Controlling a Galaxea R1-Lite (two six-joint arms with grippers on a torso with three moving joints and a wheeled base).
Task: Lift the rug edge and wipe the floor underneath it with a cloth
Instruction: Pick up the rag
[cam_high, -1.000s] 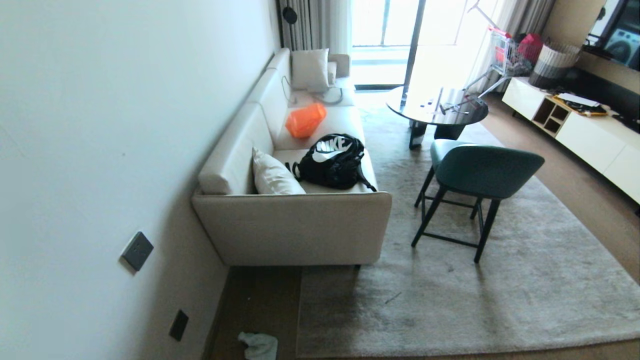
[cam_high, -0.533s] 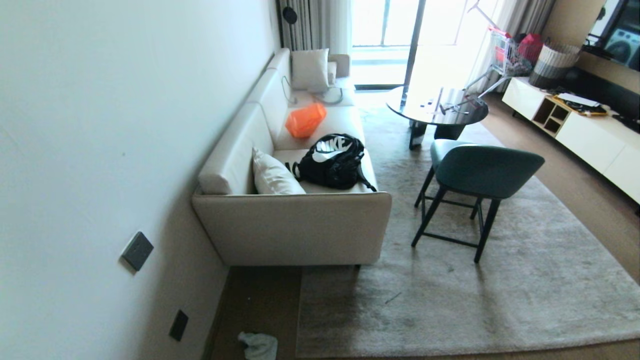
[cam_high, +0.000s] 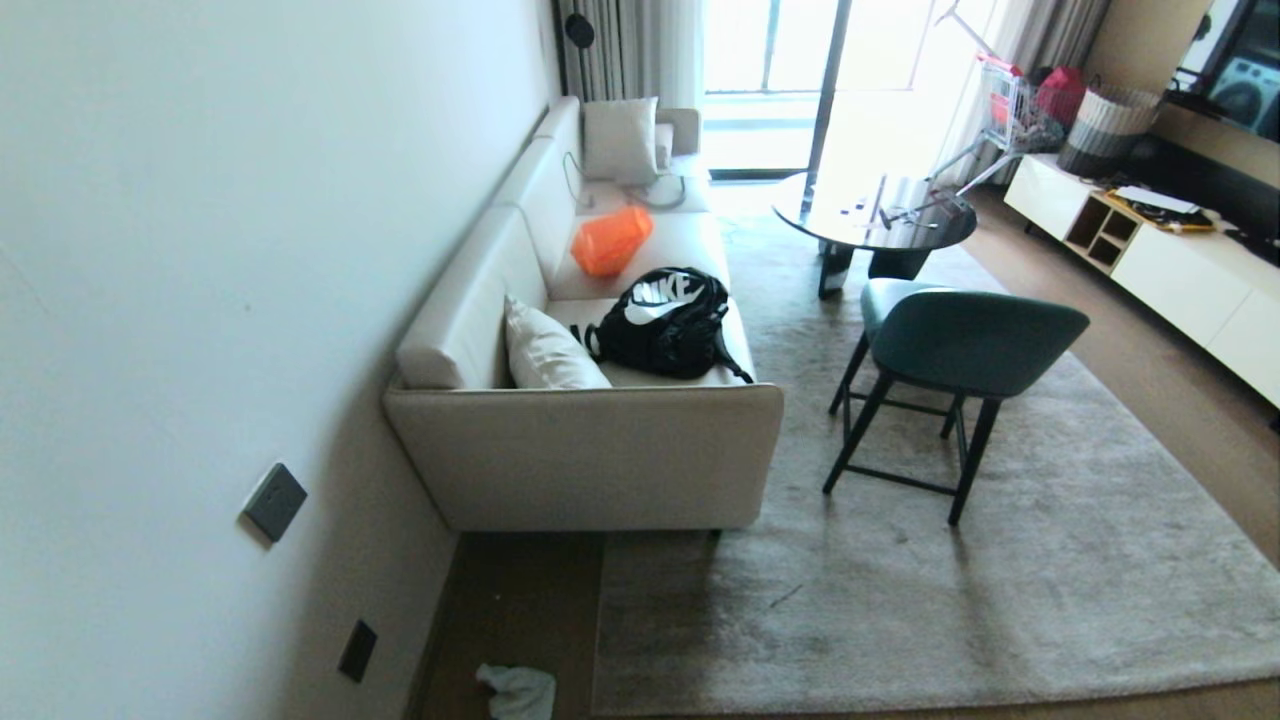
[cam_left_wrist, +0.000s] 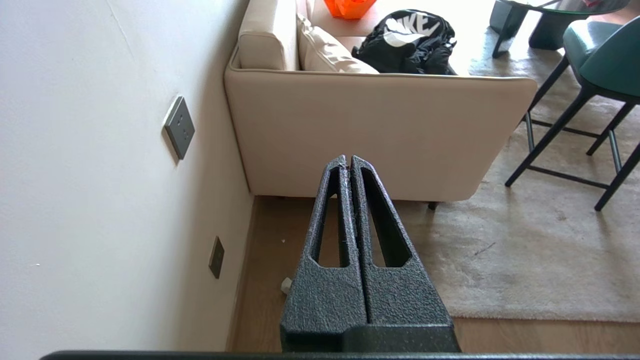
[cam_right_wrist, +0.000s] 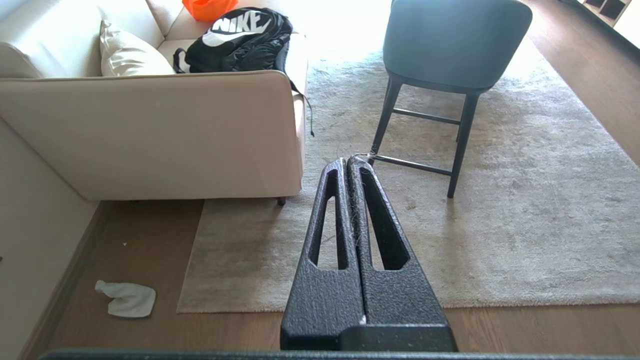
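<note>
Cloth (cam_right_wrist: 127, 298) lies crumpled, seemingly lengthwise toward the rug edge (cam_right_wrist: 186, 280); both claws pressed together.

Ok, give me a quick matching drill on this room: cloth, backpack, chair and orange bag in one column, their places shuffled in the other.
Things:
1. cloth
2. backpack
3. chair
4. orange bag

Places:
A. standing on the rug
B. on the sofa seat, farther back than the black one
C. on the bare floor between the wall and the rug edge
D. on the sofa seat beside the near white cushion

Pairs: 1-C, 2-D, 3-A, 4-B
</note>
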